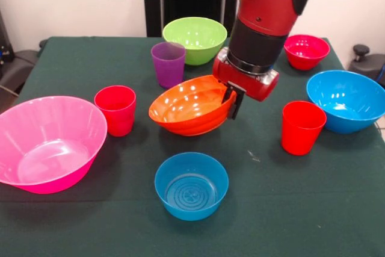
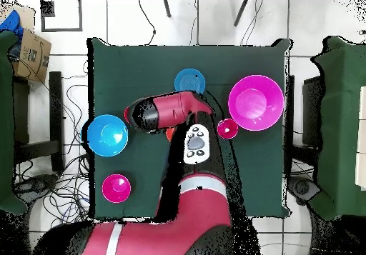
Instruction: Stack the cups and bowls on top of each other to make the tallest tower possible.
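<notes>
My gripper (image 1: 233, 102) is shut on the right rim of the orange bowl (image 1: 189, 109) and holds it tilted, mouth up, over the middle of the table. One small blue bowl (image 1: 191, 185) (image 2: 190, 81) stands alone in front of it. The purple cup (image 1: 168, 63) stands just behind the orange bowl, beside the lime green bowl (image 1: 195, 39). One red cup (image 1: 115, 109) is to its left, the other red cup (image 1: 302, 126) to its right. No stacked tower shows, and no second small blue bowl is in view.
The large pink bowl (image 1: 48, 142) (image 2: 255, 102) sits at the left front. The large blue bowl (image 1: 346, 100) (image 2: 107, 135) sits at the right edge. The small red-magenta bowl (image 1: 306, 50) (image 2: 116, 188) is at the back right. In the overhead view my arm covers the table's middle.
</notes>
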You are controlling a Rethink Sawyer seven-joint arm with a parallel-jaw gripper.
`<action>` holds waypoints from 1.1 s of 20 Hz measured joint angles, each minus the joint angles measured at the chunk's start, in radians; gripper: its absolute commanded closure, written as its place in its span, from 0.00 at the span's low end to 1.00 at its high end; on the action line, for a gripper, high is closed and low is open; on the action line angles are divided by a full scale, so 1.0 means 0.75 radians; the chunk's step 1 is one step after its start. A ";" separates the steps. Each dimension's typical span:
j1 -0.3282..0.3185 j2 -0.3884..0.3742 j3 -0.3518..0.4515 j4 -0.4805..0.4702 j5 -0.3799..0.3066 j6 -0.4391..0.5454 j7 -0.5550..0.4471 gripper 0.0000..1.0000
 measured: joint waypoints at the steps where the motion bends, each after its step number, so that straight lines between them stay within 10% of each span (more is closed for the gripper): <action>1: 0.014 0.020 -0.002 -0.038 0.000 0.034 0.000 1.00; 22: 0.075 0.168 -0.023 -0.336 -0.004 0.328 0.000 1.00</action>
